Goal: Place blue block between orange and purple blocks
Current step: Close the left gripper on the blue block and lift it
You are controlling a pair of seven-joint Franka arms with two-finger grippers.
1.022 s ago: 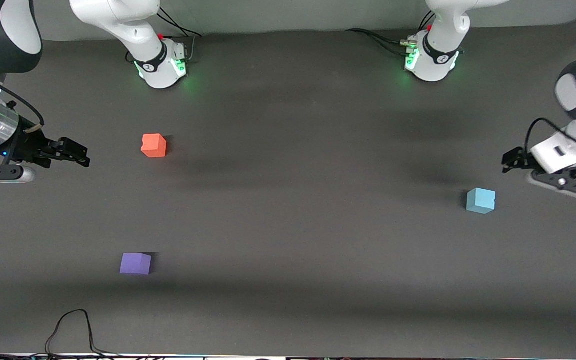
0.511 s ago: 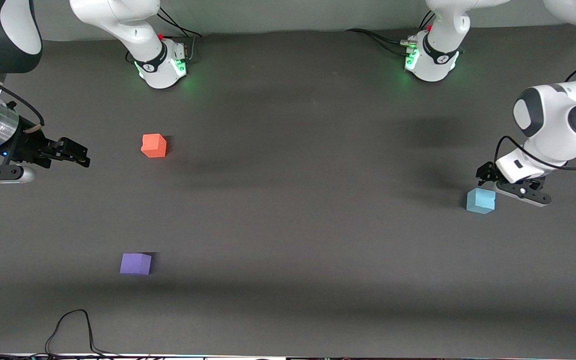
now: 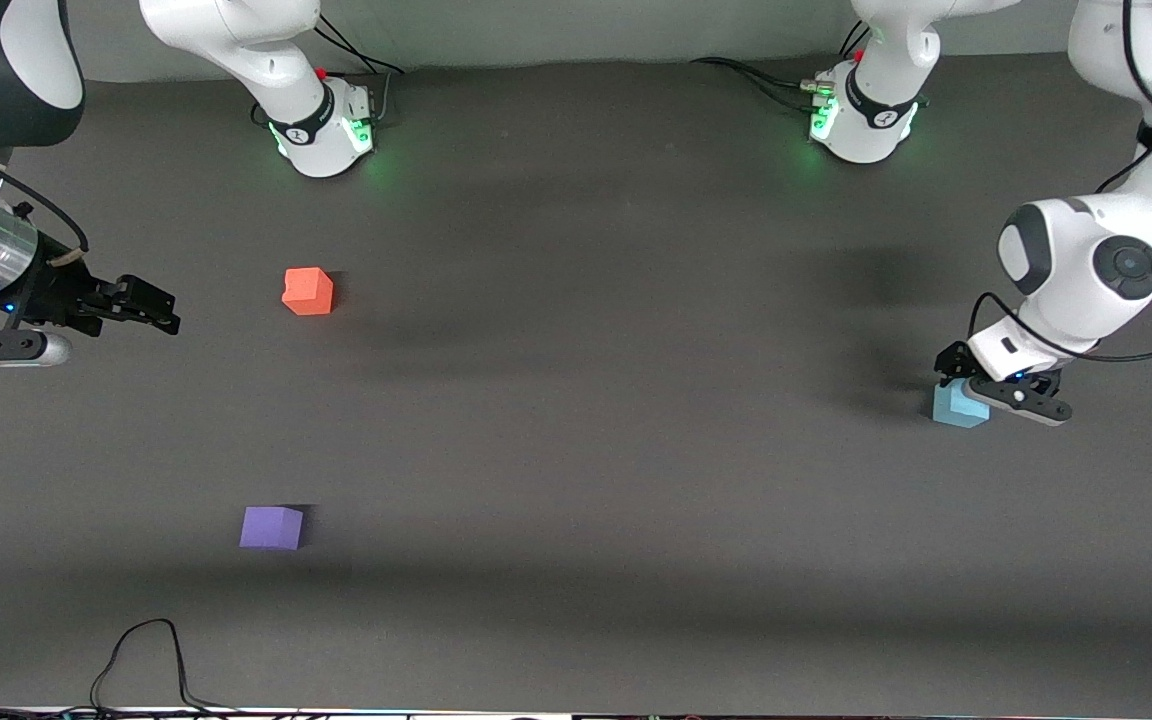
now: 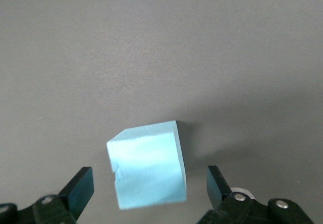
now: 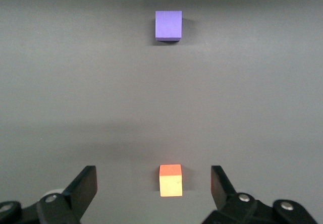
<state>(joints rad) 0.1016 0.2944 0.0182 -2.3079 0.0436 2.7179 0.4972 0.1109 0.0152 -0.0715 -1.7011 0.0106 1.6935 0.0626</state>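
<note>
Though half-hidden from the front, the blue block sits between the left gripper fingers.

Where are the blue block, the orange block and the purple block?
blue block [image 4: 149, 166], left wrist view, its pale top face.
orange block [image 3: 308, 290], front view, its top face.
purple block [image 3: 271, 527], front view, its top face.

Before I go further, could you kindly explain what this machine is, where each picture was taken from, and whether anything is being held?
These are two robot arms bolted to a dark table. One picture looks down from a high camera facing them; the other two come from cameras on each arm's wrist. Three foam cubes lie there: an orange block, a purple block nearer the camera, and a blue block at the left arm's end. The left gripper is over the blue block, fingers open either side, nothing held. The right gripper waits, open.
</note>
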